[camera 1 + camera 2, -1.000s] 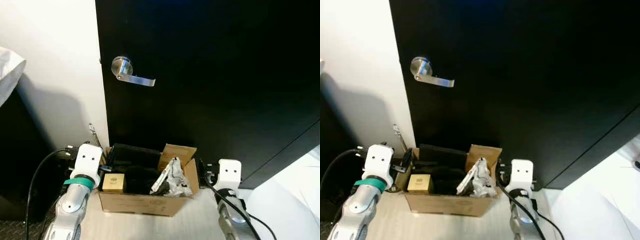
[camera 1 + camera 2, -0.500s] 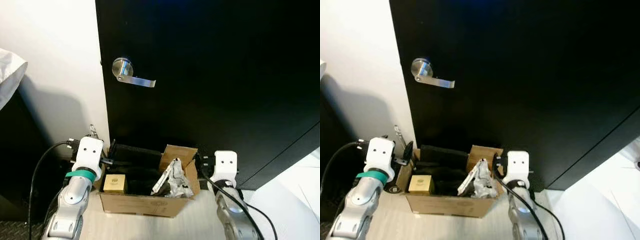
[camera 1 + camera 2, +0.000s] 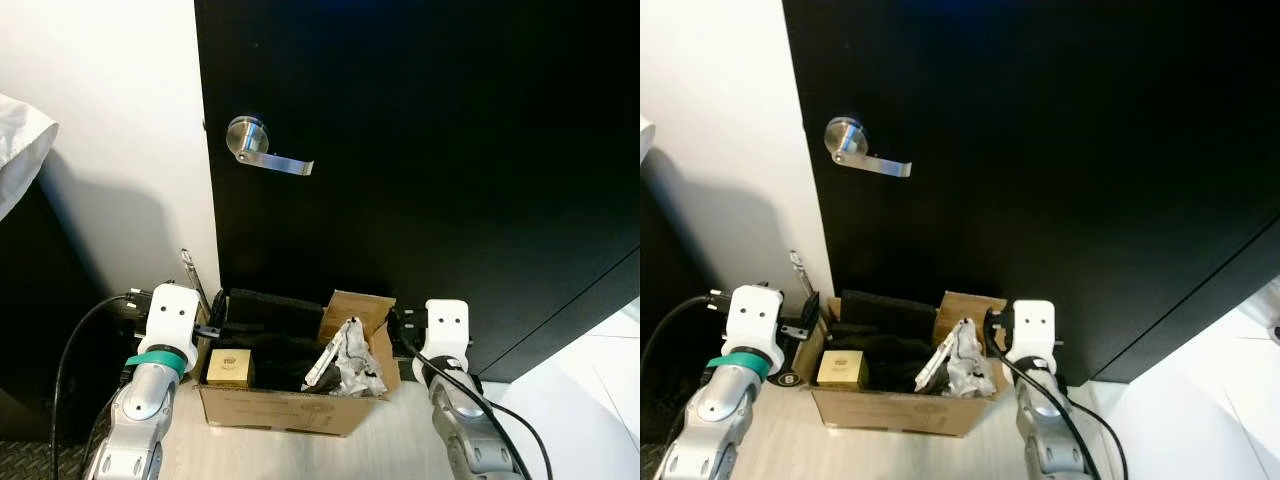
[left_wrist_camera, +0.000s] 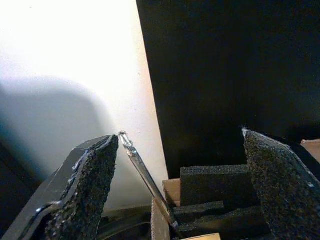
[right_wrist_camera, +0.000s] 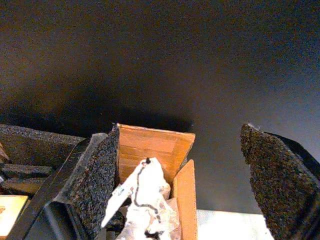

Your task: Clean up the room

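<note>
An open cardboard box (image 3: 290, 408) stands on the pale floor against a black door (image 3: 430, 150). It holds black foam blocks (image 3: 268, 305), a small tan carton (image 3: 228, 367) and a crumpled white and black wrapper (image 3: 347, 360). My left gripper (image 4: 180, 192) is open at the box's left wall, its fingers (image 4: 92, 180) spread past the foam. My right gripper (image 5: 182, 185) is open at the box's right side, one finger (image 5: 97, 175) over the upright brown flap (image 5: 152, 150) and the wrapper (image 5: 142, 200) between them.
A silver lever handle (image 3: 262, 152) sits high on the door. The white wall (image 3: 110, 150) is at the left, with a thin metal rod (image 3: 193, 275) sticking up out of the box's left side. A black cable (image 3: 75, 350) trails off the left arm. White fabric (image 3: 20, 140) hangs at the far left.
The right wrist has moved slightly inward toward the box's right flap. The left wrist rose a little, then sank back beside the left wall. The box has not moved.
</note>
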Controlling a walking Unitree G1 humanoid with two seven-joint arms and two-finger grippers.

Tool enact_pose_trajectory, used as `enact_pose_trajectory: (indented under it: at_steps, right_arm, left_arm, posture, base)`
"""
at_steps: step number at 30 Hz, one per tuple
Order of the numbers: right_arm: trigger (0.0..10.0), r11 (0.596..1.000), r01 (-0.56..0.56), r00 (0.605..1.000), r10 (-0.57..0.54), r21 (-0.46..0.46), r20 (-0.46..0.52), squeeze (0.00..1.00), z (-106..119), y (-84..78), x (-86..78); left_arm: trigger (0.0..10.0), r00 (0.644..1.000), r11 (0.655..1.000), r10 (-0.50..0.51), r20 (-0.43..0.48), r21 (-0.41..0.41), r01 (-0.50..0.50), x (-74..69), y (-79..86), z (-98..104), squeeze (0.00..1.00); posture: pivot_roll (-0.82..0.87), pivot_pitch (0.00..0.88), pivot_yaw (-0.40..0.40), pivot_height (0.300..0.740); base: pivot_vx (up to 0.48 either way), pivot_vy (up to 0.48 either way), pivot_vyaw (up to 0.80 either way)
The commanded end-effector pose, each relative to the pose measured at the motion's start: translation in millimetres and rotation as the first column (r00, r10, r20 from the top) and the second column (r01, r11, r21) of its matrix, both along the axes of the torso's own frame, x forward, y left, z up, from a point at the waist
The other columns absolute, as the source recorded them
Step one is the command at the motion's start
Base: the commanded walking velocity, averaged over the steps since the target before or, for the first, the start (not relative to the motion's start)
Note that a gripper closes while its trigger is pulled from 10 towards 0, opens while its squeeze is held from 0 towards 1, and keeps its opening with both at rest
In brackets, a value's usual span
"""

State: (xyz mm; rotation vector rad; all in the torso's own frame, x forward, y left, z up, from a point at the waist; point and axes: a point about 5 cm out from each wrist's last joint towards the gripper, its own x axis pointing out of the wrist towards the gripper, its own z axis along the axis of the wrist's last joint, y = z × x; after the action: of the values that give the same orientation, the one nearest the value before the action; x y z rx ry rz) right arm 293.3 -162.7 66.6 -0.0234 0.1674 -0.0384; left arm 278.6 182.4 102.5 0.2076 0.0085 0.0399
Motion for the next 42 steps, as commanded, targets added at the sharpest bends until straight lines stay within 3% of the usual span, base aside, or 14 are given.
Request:
enact_pose_trajectory:
  at_steps: [1, 5, 10, 14, 19, 23, 28, 30, 42]
  right_arm:
    - [10.0, 1.000, 0.009, 1.000, -0.009, 0.003, -0.029, 0.00, -5, -2.6, -2.4]
    - [10.0, 1.000, 0.013, 0.999, -0.013, 0.019, -0.035, 0.00, -9, -0.7, -7.8]
    - [10.0, 0.999, -0.001, 1.000, 0.001, -0.040, -0.004, 0.00, -8, 3.9, -12.4]
    - [10.0, 0.997, -0.047, 0.999, 0.047, -0.068, -0.005, 0.00, -5, 3.3, -3.4]
    - [10.0, 0.997, -0.051, 0.999, 0.051, -0.062, -0.010, 0.00, -6, 3.4, 0.4]
    - [10.0, 0.999, 0.010, 1.000, -0.010, -0.034, -0.001, 0.00, -9, 2.6, -2.3]
    - [10.0, 0.999, 0.051, 0.999, -0.051, -0.017, 0.005, 0.00, -11, 0.7, -6.9]
    - [10.0, 0.996, 0.088, 0.996, -0.088, -0.003, 0.010, 0.00, -12, -2.0, -11.7]
    - [10.0, 0.994, 0.106, 0.994, -0.106, 0.009, 0.008, 0.00, -14, -2.8, -16.5]
  left_arm:
    - [10.0, 1.000, 1.000, -0.006, -0.016, -0.009, 0.006, -2.2, -1.7, -4, 0.00]
    - [10.0, 1.000, 1.000, -0.022, -0.020, -0.015, 0.021, -7.1, -5.3, -7, 0.00]
    - [10.0, 0.999, 0.999, -0.025, -0.022, -0.030, 0.025, -10.0, -7.4, -9, 0.00]
    - [10.0, 0.999, 0.999, 0.034, -0.014, -0.032, -0.035, -9.9, -4.0, -10, 0.00]
    - [10.0, 0.999, 0.999, 0.041, -0.021, -0.012, -0.042, -13.8, -1.2, -11, 0.00]
    - [10.0, 0.999, 1.000, -0.016, -0.033, 0.019, 0.017, -10.8, -0.9, -9, 0.00]
    - [10.0, 0.999, 0.999, -0.042, -0.032, 0.018, 0.042, -7.3, -1.2, -6, 0.00]
    - [10.0, 0.998, 0.998, -0.055, -0.025, 0.011, 0.056, -3.8, 0.6, -3, 0.00]
    - [10.0, 0.997, 0.997, -0.072, -0.026, -0.007, 0.072, -2.5, 0.6, -2, 0.00]
  posture:
    - [0.11, 0.002, -0.050, 0.740]
    - [0.12, 0.000, -0.055, 0.740]
    - [0.11, 0.000, -0.091, 0.740]
    - [0.13, 0.000, -0.157, 0.740]
    - [0.15, 0.000, -0.166, 0.740]
    - [0.17, 0.000, -0.070, 0.740]
    - [0.17, 0.000, -0.051, 0.740]
    - [0.17, 0.000, -0.001, 0.740]
    - [0.15, 0.000, 0.009, 0.740]
  base:
    - [0.000, 0.000, 0.00]
    - [0.000, 0.000, 0.00]
    - [0.000, 0.000, 0.00]
    - [0.000, 0.000, 0.00]
    - [0.000, 0.000, 0.00]
    - [0.000, 0.000, 0.00]
    - [0.000, 0.000, 0.00]
    - [0.000, 0.000, 0.00]
    - [0.000, 0.000, 0.00]
